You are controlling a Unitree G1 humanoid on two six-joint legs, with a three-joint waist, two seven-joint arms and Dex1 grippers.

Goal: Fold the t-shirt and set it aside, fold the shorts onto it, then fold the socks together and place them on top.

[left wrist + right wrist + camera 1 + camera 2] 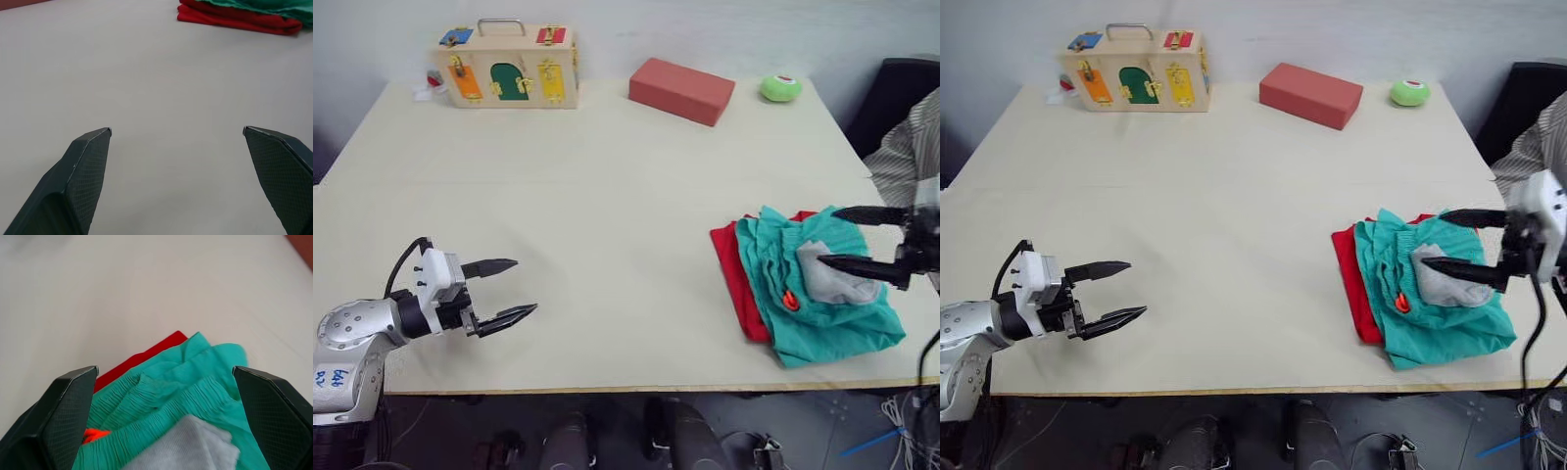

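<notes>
The folded pile is the thing to steer by here: it sits near the front right corner of the pale worktop (607,196). At the bottom lies the t-shirt (736,284), folded flat, its red edge sticking out on the side of the pile that faces the middle of the worktop. On top of it lie the shorts (822,304), teal and rumpled, covering most of the red, with the orange drawstring (790,300) showing near the front of the pile. The socks (832,276) rest on the shorts as one small grey bundle, toward the right side of the pile.

The right claw (842,238) hangs over the pile from the right, its two black fingers spread wide with nothing between them. One finger reaches across well above the socks; it does not touch them. The other finger lies over the far edge of the shorts.

The left claw (514,289) is well away from the pile, over bare worktop toward the front left. Its fingers are parted too and grip nothing.

Far beyond the pile, along the back edge of the worktop, stand a wooden latch box (507,69) with coloured doors, a red block (681,90) and a small green round thing (781,88). To the right of the pile, past the worktop's edge, there is striped cloth (906,157).
</notes>
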